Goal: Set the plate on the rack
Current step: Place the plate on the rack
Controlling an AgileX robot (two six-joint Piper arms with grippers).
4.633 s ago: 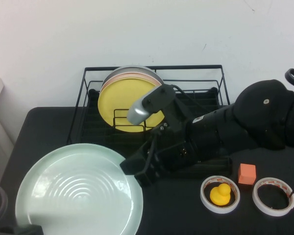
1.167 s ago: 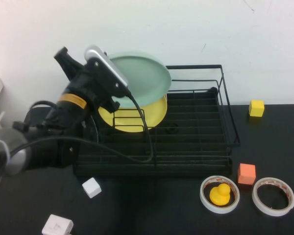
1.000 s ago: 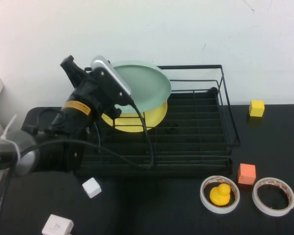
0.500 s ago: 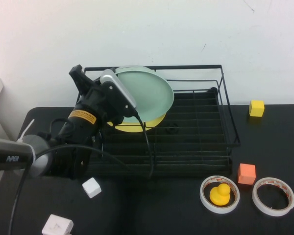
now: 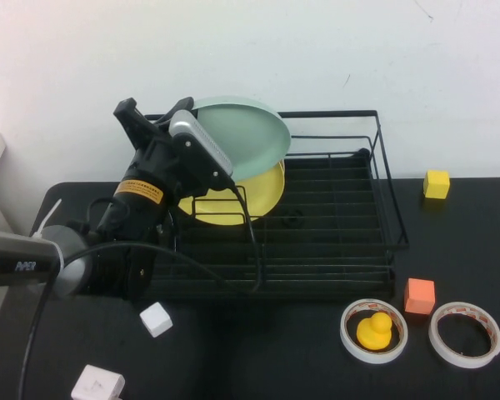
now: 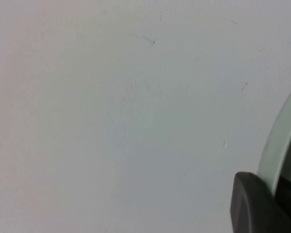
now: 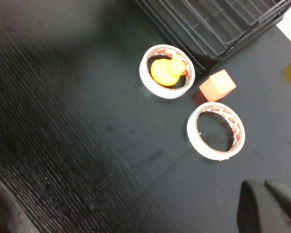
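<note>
plate (image 5: 246, 137): glossy mint plastic, concentric rings. rack (image 5: 333, 218): thin black coated wire. table (image 7: 63, 145): matte black, fine ribbed texture. tape rolls (image 7: 216, 130): glossy white. rubber duck (image 7: 166, 71): shiny yellow. left gripper (image 5: 187, 143) housing: black plastic, silver camera casing.

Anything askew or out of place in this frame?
Yes: the plate, gripped by the left gripper, hangs tilted above the yellow plate in the rack, not slotted. The right gripper is shut, above the table.
</note>
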